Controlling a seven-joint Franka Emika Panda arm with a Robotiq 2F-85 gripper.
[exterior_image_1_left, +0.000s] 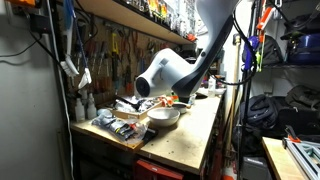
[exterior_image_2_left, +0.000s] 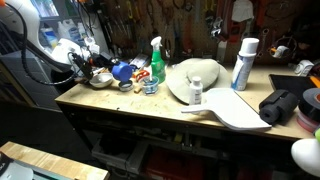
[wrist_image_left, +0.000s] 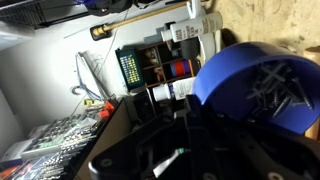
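Workshop bench (exterior_image_2_left: 130, 102) of bare wood, with a tool wall behind it. I log the gripper (wrist_image_left: 182, 150) low in the wrist view, dark and blurred, and its fingers are closed. The blue cup (wrist_image_left: 255, 90), holding dark screws, sits very near at the gripper's 2 o'clock; contact cannot be determined. In an exterior view, a metal bowl (exterior_image_2_left: 100, 80) stands at the cup's 8 o'clock and a green spray bottle (exterior_image_2_left: 157, 62) at its 3 o'clock.
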